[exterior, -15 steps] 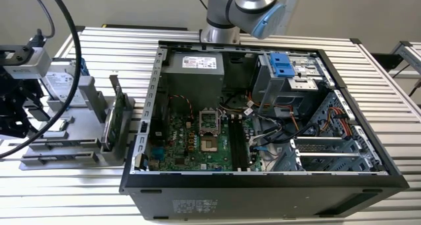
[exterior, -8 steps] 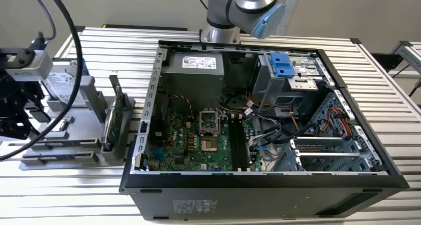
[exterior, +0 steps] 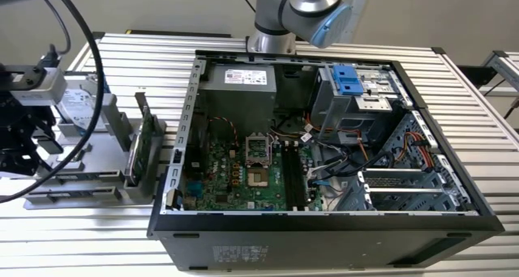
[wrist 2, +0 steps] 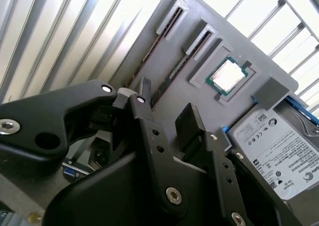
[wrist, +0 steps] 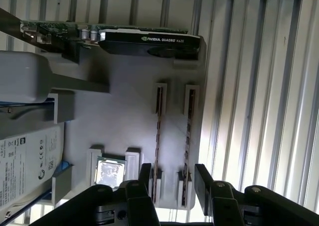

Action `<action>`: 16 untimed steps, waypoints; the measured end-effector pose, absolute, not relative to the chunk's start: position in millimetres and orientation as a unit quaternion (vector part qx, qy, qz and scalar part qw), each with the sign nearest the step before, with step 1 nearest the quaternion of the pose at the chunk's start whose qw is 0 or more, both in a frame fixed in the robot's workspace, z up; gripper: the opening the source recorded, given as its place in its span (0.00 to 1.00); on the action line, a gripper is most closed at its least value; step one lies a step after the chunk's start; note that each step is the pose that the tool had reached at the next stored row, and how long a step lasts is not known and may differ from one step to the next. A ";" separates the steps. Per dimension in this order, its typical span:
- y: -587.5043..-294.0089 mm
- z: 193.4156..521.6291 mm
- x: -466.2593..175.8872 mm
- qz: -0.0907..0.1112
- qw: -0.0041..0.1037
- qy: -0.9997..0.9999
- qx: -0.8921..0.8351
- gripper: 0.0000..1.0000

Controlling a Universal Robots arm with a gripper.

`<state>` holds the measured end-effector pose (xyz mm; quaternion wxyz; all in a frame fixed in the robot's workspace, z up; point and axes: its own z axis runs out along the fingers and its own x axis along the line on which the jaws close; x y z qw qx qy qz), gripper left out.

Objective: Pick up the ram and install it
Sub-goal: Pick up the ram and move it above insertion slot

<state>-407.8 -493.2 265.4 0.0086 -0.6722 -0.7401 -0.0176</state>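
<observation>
Two ram sticks stand on edge in the slotted holders of a grey parts tray (wrist: 124, 111). In the first wrist view they are thin dark lines, one ram stick (wrist: 158, 136) beside the other (wrist: 188, 131). My gripper (wrist: 173, 175) hovers open above the near end of the pair, its black fingers (wrist: 145, 172) apart with nothing between them. In the second wrist view the gripper (wrist 2: 167, 101) hangs over the same ram stick (wrist 2: 149, 56) edges. The open computer case (exterior: 324, 225) lies in the middle of the exterior view, with dark memory slots (exterior: 293, 180) on its motherboard.
The tray (exterior: 97, 167) lies at the exterior view's left. It also holds a graphics card (wrist: 149, 39), a processor chip (wrist: 109, 172) and a hard drive (wrist: 25, 166). Thick cables (exterior: 85, 52) hang above it. Ribbed metal table (exterior: 487, 137) surrounds the case.
</observation>
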 end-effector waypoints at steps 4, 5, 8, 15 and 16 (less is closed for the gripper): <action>-493.4 262.8 -407.8 -0.017 0.009 -0.740 -0.672 1.00; -493.4 262.3 -407.8 -0.017 0.009 -0.740 -0.672 1.00; -493.4 260.9 -407.8 -0.017 0.010 -0.740 -0.672 1.00; -493.4 258.0 -407.8 -0.016 0.010 -0.740 -0.672 1.00; -493.4 257.6 -407.8 -0.016 0.010 -0.740 -0.672 1.00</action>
